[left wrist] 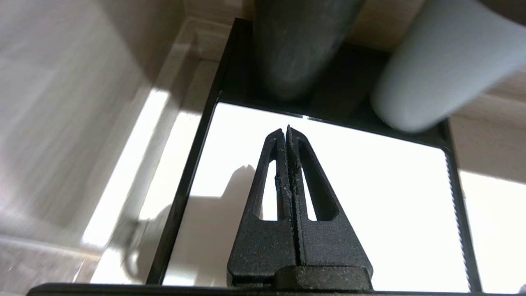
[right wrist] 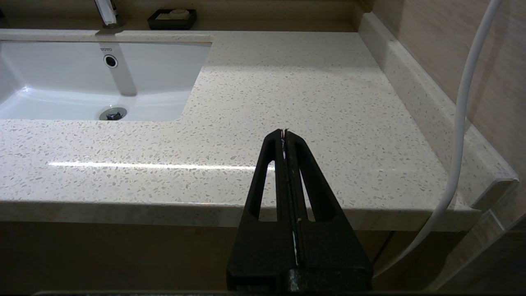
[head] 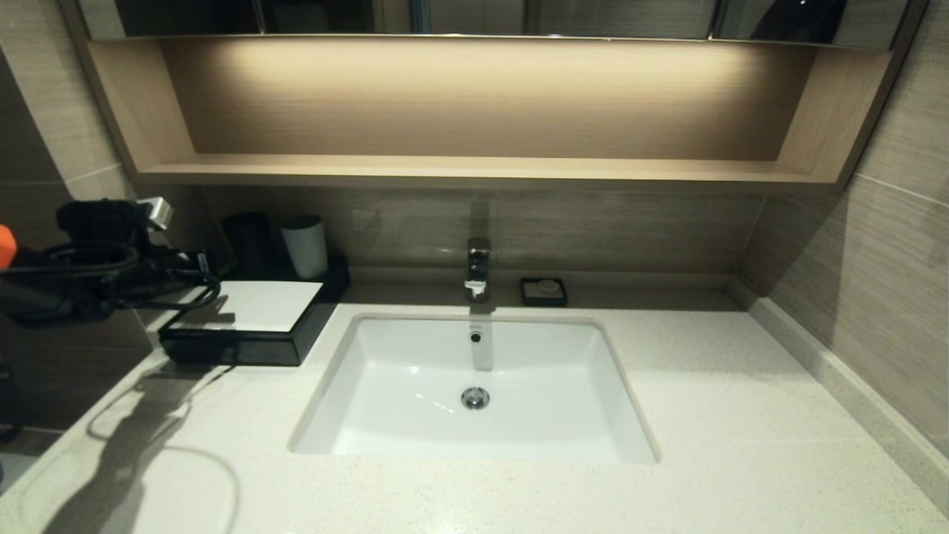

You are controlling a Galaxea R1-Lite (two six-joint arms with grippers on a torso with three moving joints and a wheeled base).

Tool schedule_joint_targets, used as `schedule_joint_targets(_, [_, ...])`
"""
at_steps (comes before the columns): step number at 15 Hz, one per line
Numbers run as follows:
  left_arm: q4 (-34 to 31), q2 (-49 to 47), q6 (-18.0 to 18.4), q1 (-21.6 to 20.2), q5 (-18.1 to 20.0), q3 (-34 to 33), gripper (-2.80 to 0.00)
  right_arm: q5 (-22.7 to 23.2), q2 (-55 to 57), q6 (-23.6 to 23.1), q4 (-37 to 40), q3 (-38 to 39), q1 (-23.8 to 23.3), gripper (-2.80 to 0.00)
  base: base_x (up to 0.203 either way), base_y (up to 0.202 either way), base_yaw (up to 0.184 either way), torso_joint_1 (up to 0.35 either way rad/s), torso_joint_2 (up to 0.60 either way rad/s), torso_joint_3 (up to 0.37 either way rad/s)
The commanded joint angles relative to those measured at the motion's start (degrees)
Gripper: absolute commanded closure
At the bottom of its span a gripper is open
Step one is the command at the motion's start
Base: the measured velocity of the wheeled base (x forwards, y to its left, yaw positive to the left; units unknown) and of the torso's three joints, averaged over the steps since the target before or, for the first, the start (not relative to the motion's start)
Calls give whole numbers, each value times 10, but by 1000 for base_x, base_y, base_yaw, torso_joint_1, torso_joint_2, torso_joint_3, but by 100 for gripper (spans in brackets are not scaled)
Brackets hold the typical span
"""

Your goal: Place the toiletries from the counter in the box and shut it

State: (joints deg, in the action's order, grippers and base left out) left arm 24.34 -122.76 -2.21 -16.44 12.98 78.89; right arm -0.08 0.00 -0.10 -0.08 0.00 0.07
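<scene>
Black box long axis running toward the wall, left gripper clenched above it, right gripper clenched

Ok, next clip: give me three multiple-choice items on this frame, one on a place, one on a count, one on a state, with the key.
1. Where is the left claw?
A. Over the box's white top panel
B. Inside the basin
C. On the shelf

2. How many cups stand behind the box?
A. None
B. Two
C. Four

3. What state is the right claw in?
A. Open wide
B. Shut on a packet
C. Shut, holding nothing

Key: 1 A, the left wrist view shows the panel right under the claw. 2 B, a dark cup and a pale cup stand there. 3 C, its fingers meet above the bare counter.
</scene>
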Motion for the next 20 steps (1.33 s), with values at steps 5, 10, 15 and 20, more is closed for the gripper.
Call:
schedule_joint_targets(5, [20, 155, 11, -7, 2, -156, 0, 0, 0, 0, 0, 1, 0, 0, 0, 0, 0, 0, 0, 0])
schedule_joint_targets(10, [73, 261, 18, 10, 5, -284, 0, 0, 0, 0, 0, 1, 0, 0, 0, 0, 0, 0, 0, 0])
schedule_joint_targets(15, [107, 387, 15, 25, 10, -395, 0, 0, 0, 0, 0, 1, 0, 0, 0, 0, 0, 0, 0, 0])
schedule_joint_targets(20, [103, 485, 14, 25, 19, -459, 0, 0, 0, 0, 0, 1, 0, 0, 0, 0, 0, 0, 0, 0])
